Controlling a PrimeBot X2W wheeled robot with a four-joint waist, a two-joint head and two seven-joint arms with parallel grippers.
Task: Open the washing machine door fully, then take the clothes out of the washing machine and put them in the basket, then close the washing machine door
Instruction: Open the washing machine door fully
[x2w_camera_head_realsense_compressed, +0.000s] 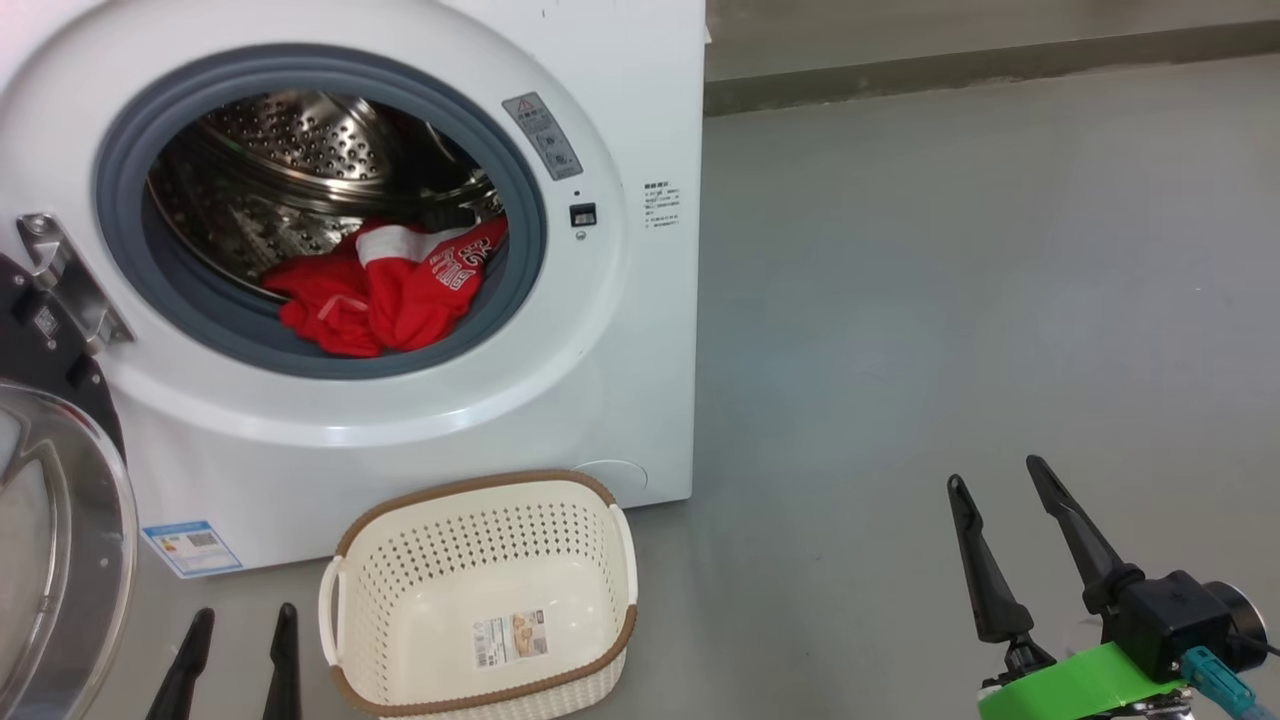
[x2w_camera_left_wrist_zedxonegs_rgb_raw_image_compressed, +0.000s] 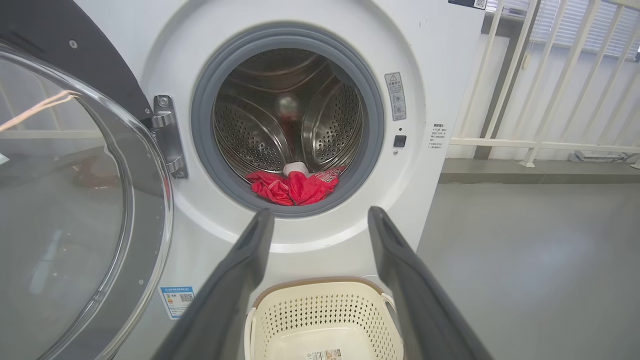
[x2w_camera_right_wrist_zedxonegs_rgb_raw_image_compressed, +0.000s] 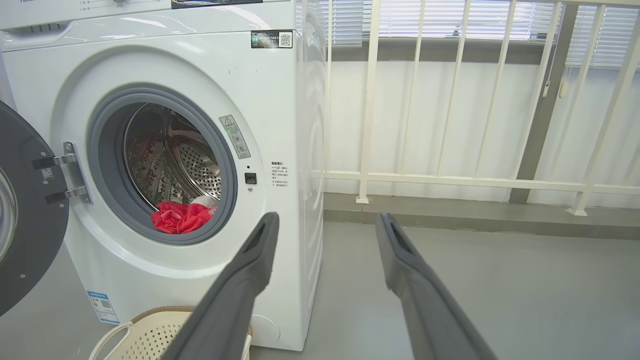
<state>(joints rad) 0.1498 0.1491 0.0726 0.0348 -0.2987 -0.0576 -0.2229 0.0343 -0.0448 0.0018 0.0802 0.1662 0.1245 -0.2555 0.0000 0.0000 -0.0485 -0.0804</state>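
Observation:
The white washing machine stands at the left, and its door is swung wide open on the left hinge. Red clothes with white panels lie at the front of the steel drum, against the grey rubber ring. The cream basket sits on the floor just in front of the machine with nothing in it but its paper label. My left gripper is open, low and left of the basket. My right gripper is open over bare floor, well to the right.
Grey floor stretches to the right of the machine. A low kerb with a white railing and blinds runs behind it. The open door's glass bowl bulges close by my left gripper.

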